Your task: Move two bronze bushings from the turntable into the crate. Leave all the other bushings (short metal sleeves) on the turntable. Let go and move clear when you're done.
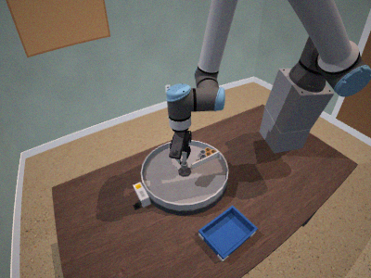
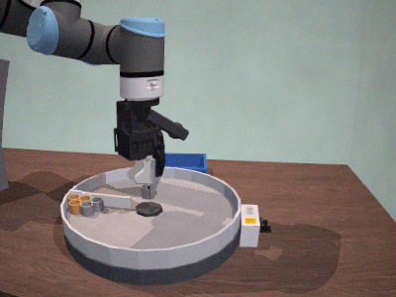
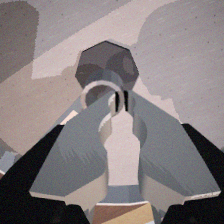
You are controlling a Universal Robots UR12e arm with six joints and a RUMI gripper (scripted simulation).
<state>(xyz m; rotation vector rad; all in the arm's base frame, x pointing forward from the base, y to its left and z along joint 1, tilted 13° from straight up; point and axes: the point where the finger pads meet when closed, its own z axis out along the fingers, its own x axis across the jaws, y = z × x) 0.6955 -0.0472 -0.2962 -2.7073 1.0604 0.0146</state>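
My gripper is shut, pinching the wall of a grey bushing and holding it in the air above the dark centre hub. The turntable has a raised rim. On it, left of the hub in the exterior view, stand three bronze bushings, one at the front, and two grey ones, one of them at the right. They stand beside a pale divider. The blue crate shows no bushings in the top view.
The pale divider runs from near the hub to the rim beside the bushings. A white box with a yellow label sits at the turntable's outer edge. The arm's grey pedestal stands at the table's far right.
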